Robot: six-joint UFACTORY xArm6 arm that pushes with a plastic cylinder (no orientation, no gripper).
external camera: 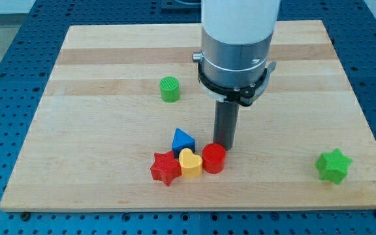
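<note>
My tip stands at the lower middle of the wooden board, right behind the red cylinder and touching or almost touching its top edge. To the cylinder's left sits the yellow heart, then the red star. The blue triangle lies just above the heart, left of my tip. These blocks form a tight cluster.
A green cylinder stands alone toward the view's upper left of the rod. A green star lies near the board's lower right corner. The arm's white and grey body rises above the rod.
</note>
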